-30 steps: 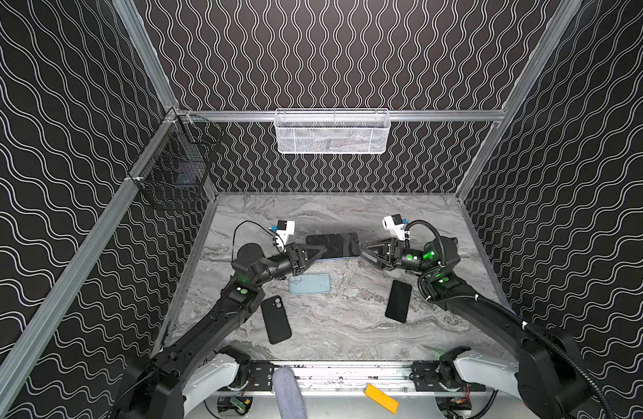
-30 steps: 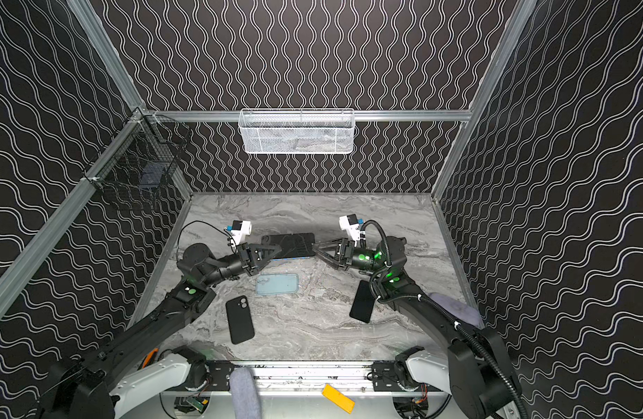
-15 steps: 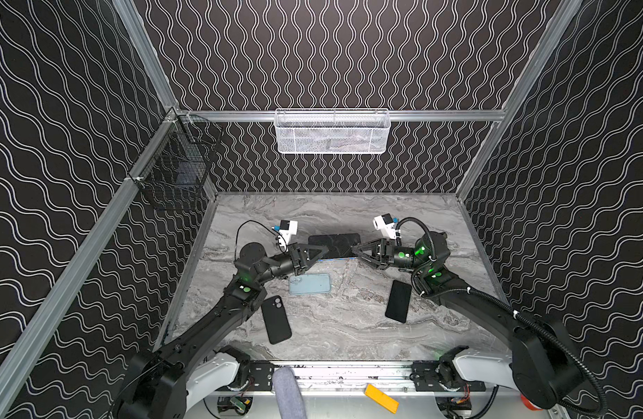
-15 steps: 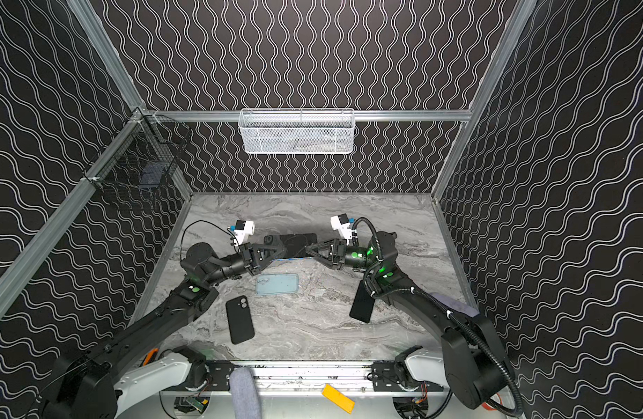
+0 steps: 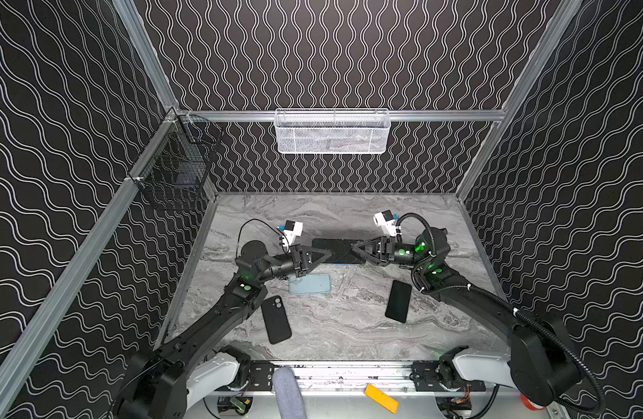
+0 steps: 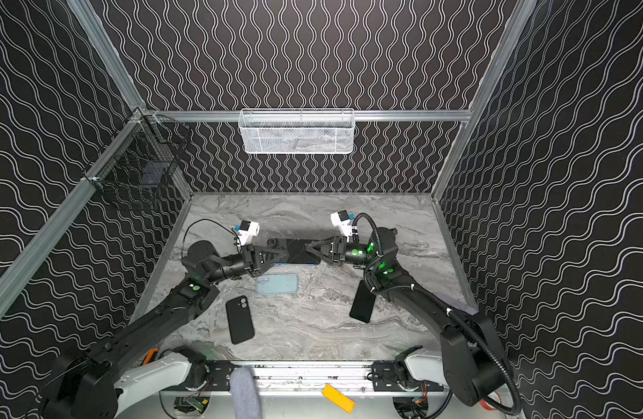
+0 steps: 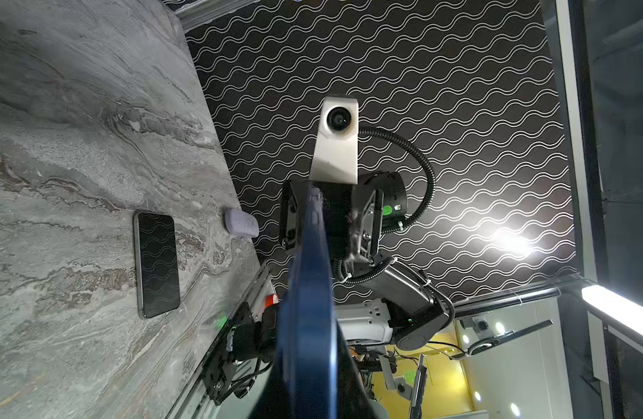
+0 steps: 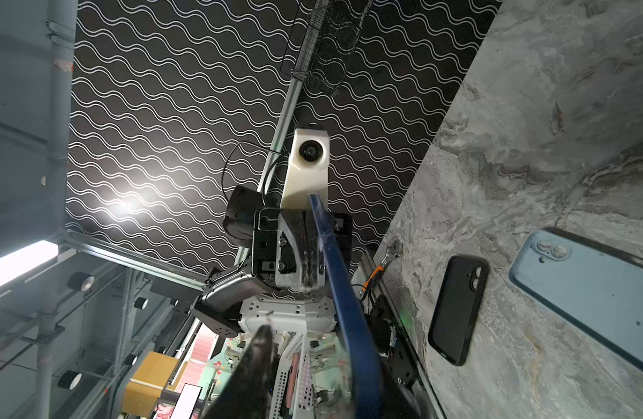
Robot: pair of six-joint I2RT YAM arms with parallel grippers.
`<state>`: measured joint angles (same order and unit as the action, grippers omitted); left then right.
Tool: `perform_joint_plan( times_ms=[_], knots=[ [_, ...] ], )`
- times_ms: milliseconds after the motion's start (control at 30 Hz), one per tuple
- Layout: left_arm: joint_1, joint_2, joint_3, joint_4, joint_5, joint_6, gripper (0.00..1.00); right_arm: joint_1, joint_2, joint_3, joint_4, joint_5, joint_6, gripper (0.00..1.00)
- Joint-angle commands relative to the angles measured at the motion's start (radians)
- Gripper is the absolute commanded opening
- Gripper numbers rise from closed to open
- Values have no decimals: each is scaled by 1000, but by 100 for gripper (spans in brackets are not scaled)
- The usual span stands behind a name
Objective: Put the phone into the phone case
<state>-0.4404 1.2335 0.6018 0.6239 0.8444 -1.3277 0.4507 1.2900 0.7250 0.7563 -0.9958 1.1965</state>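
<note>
Blue-edged and dark-faced, the phone (image 5: 336, 250) is being held flat in the air above the far middle of the grey marbled tabletop (image 5: 331, 337), with its length running left to right in both top views. Its left end is being clamped by the left end effector (image 5: 325, 254), whose jaws are being kept closed on it. Its right end is being straddled by the right end effector (image 5: 354, 248). In the right wrist view one finger (image 8: 258, 355) is being shown apart from the phone's blue edge, so those jaws are being read as partly open and not yet pressed onto it.

Three flat things are being left lying on the tabletop, nearer than the held phone:
- A light-blue piece (image 5: 309, 283) is lying just below the left end effector, with lenses or a camera opening at one corner. Whether it is a phone or a case cannot be told.
- A black case (image 5: 275, 319), with a camera cut-out at its far end, is lying at the near left, beside the left arm.
- A black phone (image 5: 398, 301) is lying screen up at the right, close to the right arm.

A white mesh basket (image 5: 332, 132) is being carried on the far wall rail.
</note>
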Motion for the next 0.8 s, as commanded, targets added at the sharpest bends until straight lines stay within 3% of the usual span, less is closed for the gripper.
perform_joint_plan(
  times_ms=[0, 200, 300, 400, 467, 533, 600, 633, 767],
  knots=[
    [0, 15, 6, 38, 0, 15, 0, 2, -12, -3, 37, -17, 8, 22],
    [-4, 22, 19, -8, -9, 62, 0, 3, -16, -15, 56, -24, 23, 11],
    [-6, 30, 22, -5, -5, 76, 2, 3, -18, -11, 39, -25, 13, 0],
    [-6, 5, 27, -65, -37, 131, 28, -1, -30, 9, -38, -24, -29, 0],
    [-4, -29, 46, -166, -64, 204, 54, -9, -43, 21, -101, -17, -63, 0],
    [-4, -74, 91, -347, -113, 323, 78, -40, -69, 30, -186, -5, -108, 0],
    [-4, -128, 143, -534, -190, 438, 94, -71, -99, 30, -266, 14, -153, 0],
    [-4, -156, 172, -640, -246, 489, 98, -87, -120, 28, -313, 26, -179, 0],
    [-4, -219, 271, -991, -497, 625, 99, -154, -188, 25, -508, 63, -292, 0]
  ],
)
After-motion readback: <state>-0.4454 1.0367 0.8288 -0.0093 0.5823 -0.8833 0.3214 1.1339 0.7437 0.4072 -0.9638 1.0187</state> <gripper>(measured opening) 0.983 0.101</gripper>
